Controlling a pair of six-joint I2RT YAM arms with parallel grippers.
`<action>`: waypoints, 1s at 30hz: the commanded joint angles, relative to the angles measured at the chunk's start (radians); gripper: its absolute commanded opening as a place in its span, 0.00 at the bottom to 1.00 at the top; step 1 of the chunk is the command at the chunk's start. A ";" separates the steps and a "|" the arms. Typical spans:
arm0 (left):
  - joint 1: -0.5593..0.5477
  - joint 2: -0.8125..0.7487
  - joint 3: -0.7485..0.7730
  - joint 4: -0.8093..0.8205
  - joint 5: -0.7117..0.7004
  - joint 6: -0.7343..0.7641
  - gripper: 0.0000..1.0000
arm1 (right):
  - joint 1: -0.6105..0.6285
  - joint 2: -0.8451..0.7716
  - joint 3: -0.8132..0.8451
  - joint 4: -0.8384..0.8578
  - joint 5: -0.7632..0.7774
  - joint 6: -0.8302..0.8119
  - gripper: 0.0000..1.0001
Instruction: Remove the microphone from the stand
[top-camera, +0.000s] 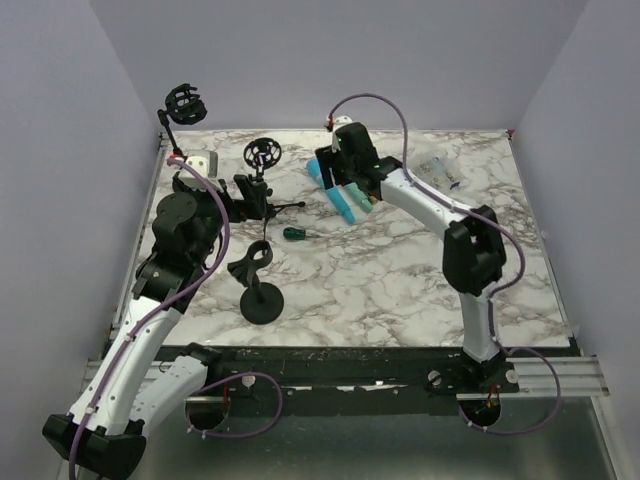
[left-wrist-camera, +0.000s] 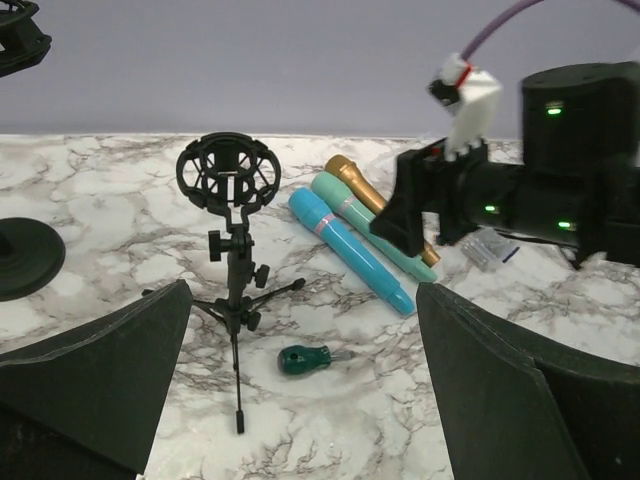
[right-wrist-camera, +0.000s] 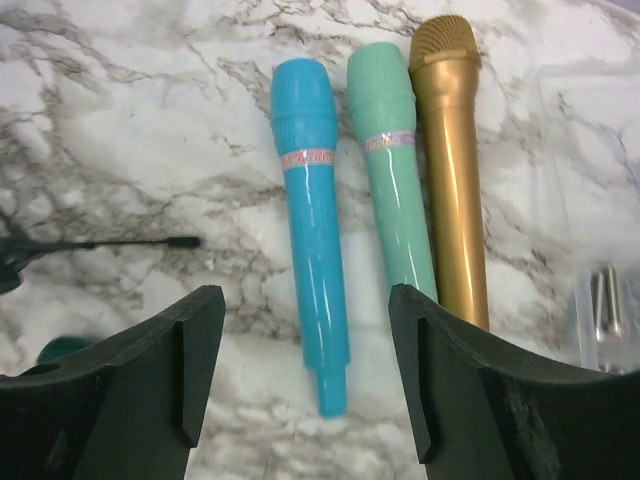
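the blue microphone lies flat on the marble, at 3 o'clock from the empty tripod stand and just beside the teal microphone. we'd raise the right gripper straight up (jaws partly apart, holding nothing) without nudging it. the left gripper gapes wide, empty. the body looks glossy and tapered, so it probably rolls.

No readable text or labels

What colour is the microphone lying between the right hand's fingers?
The microphone is bright blue; it shows best in the right wrist view.
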 joint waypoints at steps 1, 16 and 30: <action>0.008 -0.013 -0.020 0.063 -0.057 0.055 0.99 | -0.005 -0.239 -0.295 0.108 -0.126 0.207 0.74; 0.128 0.115 0.151 -0.061 0.031 -0.053 0.99 | 0.009 -0.784 -1.084 0.504 -0.339 0.314 0.79; 0.534 0.369 0.377 -0.087 0.342 -0.317 0.99 | 0.009 -0.872 -1.270 0.718 -0.391 0.355 0.81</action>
